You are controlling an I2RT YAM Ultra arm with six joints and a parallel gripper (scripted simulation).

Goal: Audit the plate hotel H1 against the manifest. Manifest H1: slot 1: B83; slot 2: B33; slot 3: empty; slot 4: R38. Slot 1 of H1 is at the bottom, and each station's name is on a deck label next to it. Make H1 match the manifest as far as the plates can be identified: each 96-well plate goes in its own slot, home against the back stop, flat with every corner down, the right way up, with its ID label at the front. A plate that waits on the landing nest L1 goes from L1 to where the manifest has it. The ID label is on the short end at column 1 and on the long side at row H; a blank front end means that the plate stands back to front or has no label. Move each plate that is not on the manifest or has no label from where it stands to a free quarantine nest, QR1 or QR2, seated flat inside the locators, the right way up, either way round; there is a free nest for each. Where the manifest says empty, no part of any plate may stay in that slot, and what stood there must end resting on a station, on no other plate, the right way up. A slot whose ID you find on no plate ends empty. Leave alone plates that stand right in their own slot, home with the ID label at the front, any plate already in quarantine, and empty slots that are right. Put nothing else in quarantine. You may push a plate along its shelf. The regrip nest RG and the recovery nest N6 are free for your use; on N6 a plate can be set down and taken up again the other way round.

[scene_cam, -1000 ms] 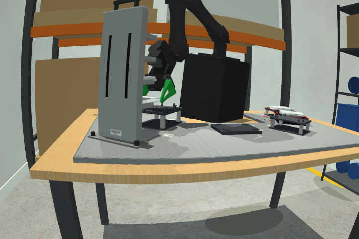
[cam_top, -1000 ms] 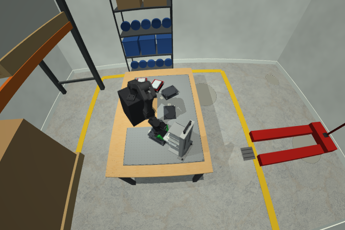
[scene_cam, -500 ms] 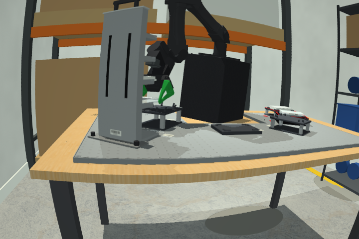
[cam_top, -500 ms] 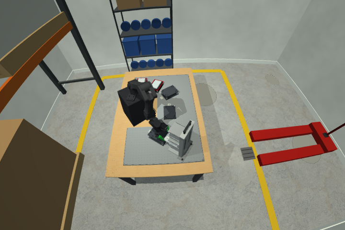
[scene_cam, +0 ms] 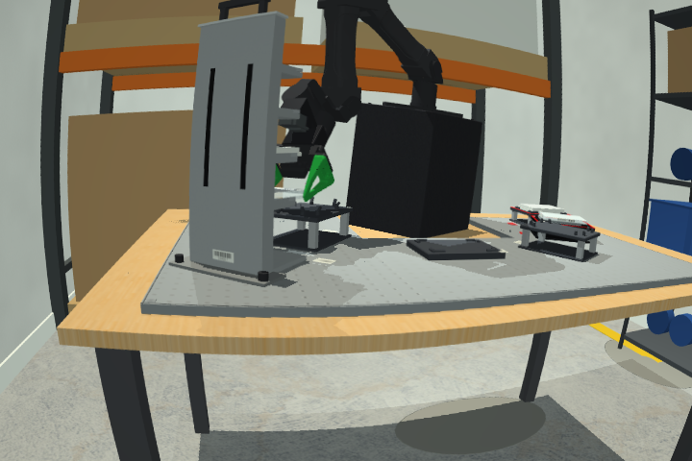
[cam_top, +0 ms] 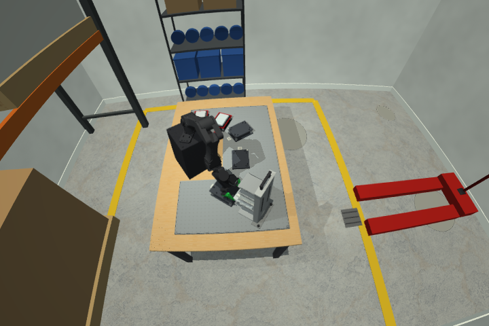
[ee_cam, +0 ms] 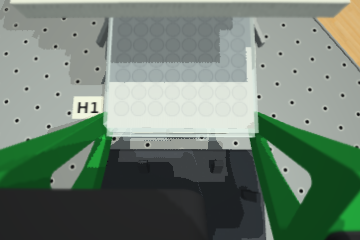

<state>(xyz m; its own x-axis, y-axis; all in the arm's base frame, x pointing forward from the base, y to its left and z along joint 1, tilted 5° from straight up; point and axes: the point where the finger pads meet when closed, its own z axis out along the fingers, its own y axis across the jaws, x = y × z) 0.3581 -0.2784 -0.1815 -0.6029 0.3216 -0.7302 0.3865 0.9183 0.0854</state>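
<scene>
A clear 96-well plate (ee_cam: pixel 180 100) lies flat and level between my green fingers, its far half under a grey shelf of the plate hotel H1 (scene_cam: pixel 233 135) (cam_top: pixel 264 194). My gripper (ee_cam: pixel 180 120) (scene_cam: pixel 298 181) (cam_top: pixel 229 195) is at the hotel's open front, low down, and is shut on the plate's near corners. The H1 deck label (ee_cam: pixel 87 107) lies left of the plate. The dark landing nest (ee_cam: pixel 188 170) (scene_cam: pixel 314 212) stands empty right below my gripper. I cannot read an ID on the plate's front end. The hotel's other slots are hidden here.
Two red-edged quarantine nests (cam_top: pixel 222 119) (cam_top: pixel 201 113) (scene_cam: pixel 554 214) at the far end each hold a white plate. A raised dark nest (cam_top: pixel 240 130) and a flat dark nest (cam_top: pixel 240 158) (scene_cam: pixel 456 249) stand empty mid-deck. The arm's black base box (cam_top: pixel 187 149) (scene_cam: pixel 412 168) is close by.
</scene>
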